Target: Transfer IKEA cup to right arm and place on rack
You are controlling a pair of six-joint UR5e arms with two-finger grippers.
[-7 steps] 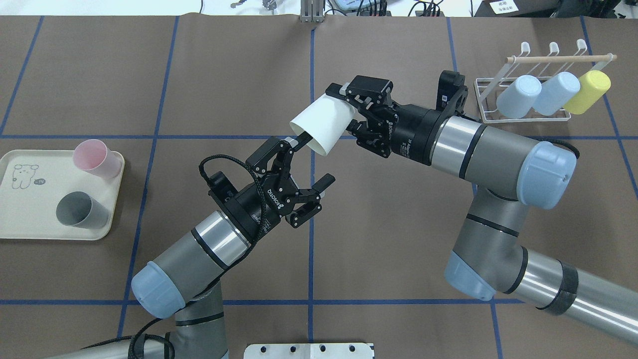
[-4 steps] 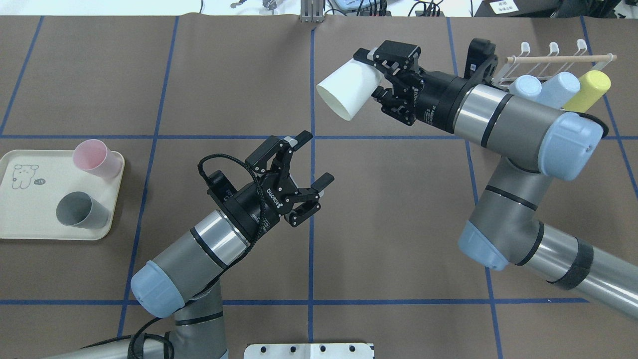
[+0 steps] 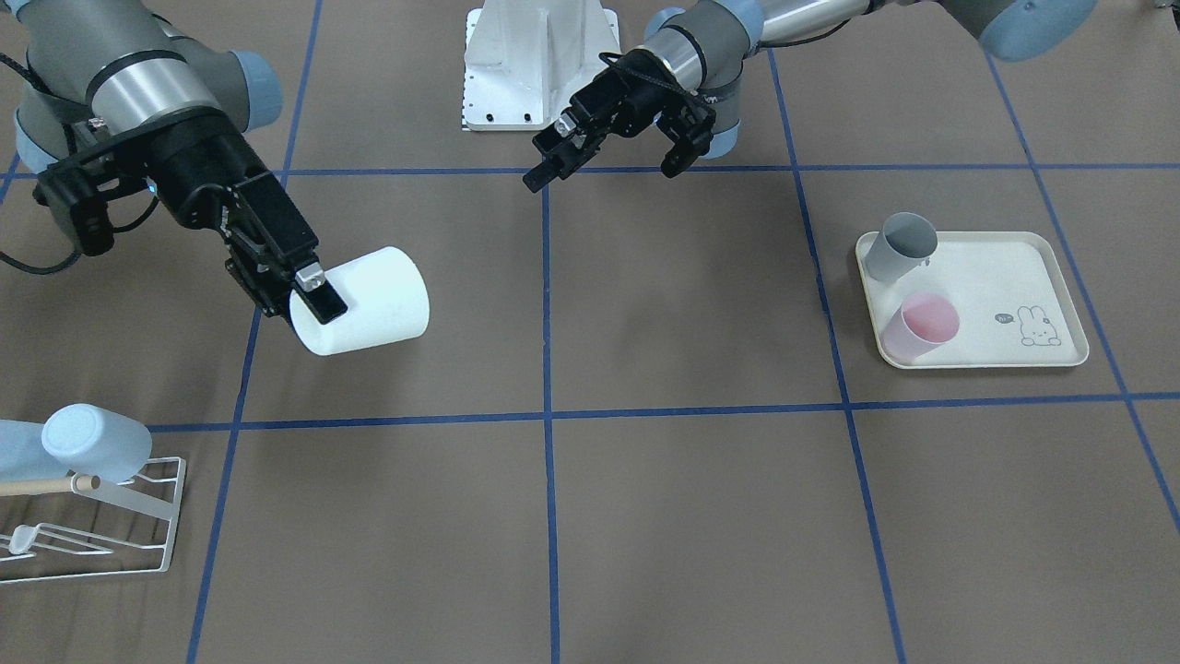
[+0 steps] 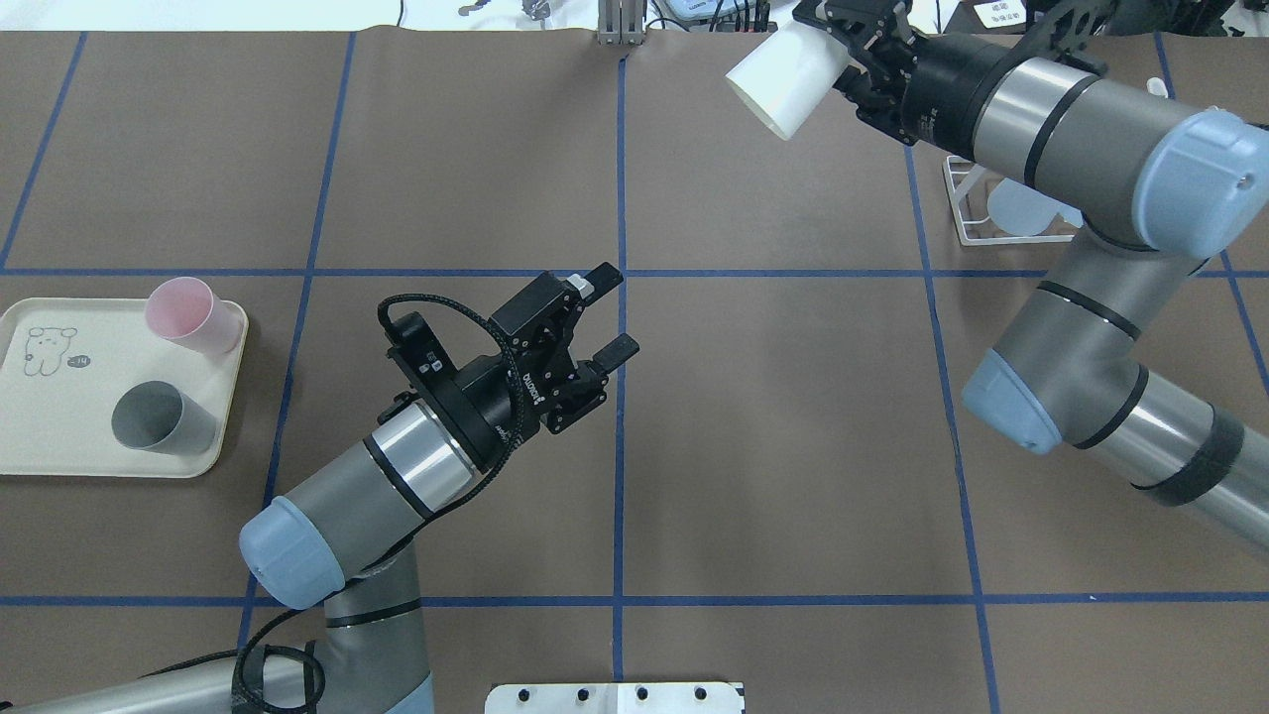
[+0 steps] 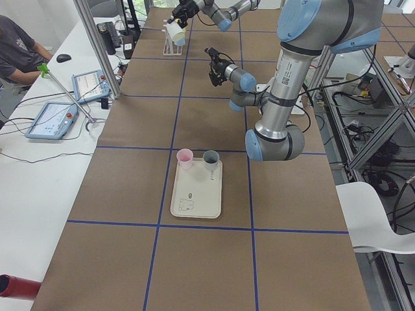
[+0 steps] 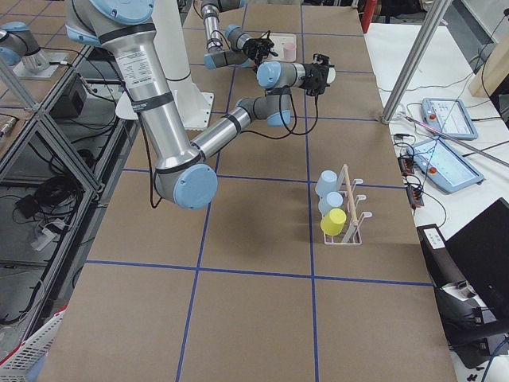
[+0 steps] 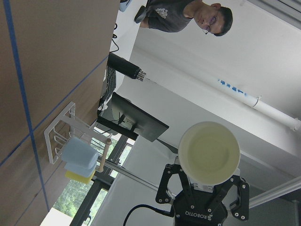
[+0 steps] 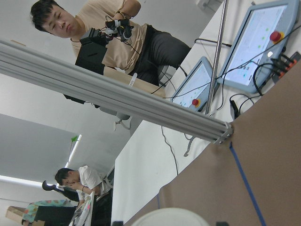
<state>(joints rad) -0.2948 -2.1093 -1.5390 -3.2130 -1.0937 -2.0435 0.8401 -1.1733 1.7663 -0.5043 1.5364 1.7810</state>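
My right gripper (image 4: 849, 45) is clamped on the white cup (image 4: 783, 79), top right of the overhead view. My left gripper (image 4: 615, 312), mid-frame, has its fingers apart and holds nothing. The handover looks done; hanging the white cup on the rack (image 4: 967, 213), lower right of it, remains.

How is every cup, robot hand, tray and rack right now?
white cup: held in the air, on its side.
right gripper: shut on the white cup.
left gripper: open, empty.
pink cup: upright on the tray.
grey cup: upright on the tray.
tray: holding both those cups.
rack: holds two blue cups and a yellow cup.
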